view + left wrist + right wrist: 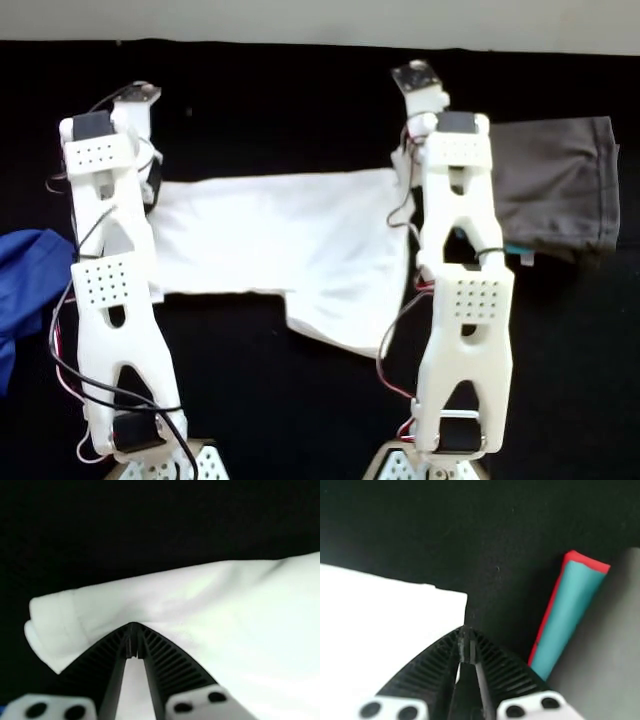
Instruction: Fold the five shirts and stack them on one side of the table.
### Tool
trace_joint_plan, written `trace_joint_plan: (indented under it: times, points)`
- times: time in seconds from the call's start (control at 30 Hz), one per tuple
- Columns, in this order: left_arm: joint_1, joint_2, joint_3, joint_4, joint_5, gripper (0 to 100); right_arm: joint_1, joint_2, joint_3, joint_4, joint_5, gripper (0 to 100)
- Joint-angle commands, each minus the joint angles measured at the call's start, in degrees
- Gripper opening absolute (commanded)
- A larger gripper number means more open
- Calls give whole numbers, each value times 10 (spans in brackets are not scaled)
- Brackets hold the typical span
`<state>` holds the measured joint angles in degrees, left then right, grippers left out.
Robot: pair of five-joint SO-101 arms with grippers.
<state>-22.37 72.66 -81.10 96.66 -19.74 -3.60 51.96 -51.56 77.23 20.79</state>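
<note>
A white shirt [280,240] lies spread flat on the black table [300,100] between my two arms, with one flap reaching toward the front. My left gripper [132,642] is shut on the white shirt [210,610] close to a rolled sleeve edge at its left end. My right gripper [466,642] is shut on the white shirt [380,615] at its right-hand corner. A folded dark grey shirt [555,185] lies at the right side of the table. A teal shirt with red trim [567,610] peeks out from under it.
A crumpled blue shirt [30,280] lies at the left edge of the table. The left arm [110,290] and the right arm [465,300] stretch from the front edge over the shirt's two ends. Bare black cloth runs along the back.
</note>
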Motion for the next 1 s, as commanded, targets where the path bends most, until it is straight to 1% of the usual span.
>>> trace_joint_plan:
  times: [0.0, 0.07, 0.2, 0.37, 0.47, 0.67, 0.77, 0.87, 0.97]
  points:
    - [-4, 0, -107, 40, -1, 10, -19, -7, -63, 36, 2, 5]
    - [9, -2, -147, 45, 0, 10, -39, -5, -93, 58, 2, 5]
    - [40, -40, -121, 40, 1, 10, -63, -3, -106, 69, 2, 5]
    - [50, -19, -77, -38, 2, 10, -67, 19, -107, 69, 2, 5]
    - [30, 6, -51, -76, 2, 10, -60, 58, -107, 66, 4, 5]
    - [-41, 37, -50, -84, -4, 10, -18, 118, -112, 29, 4, 5]
    - [-70, 45, -50, -84, -40, 10, -3, 119, -113, 28, 4, 5]
    - [-83, 45, -50, -84, -45, 10, -2, 119, -132, 36, 3, 5]
    - [-80, 39, -53, -80, -44, 10, -9, 119, -192, 73, 3, 5]
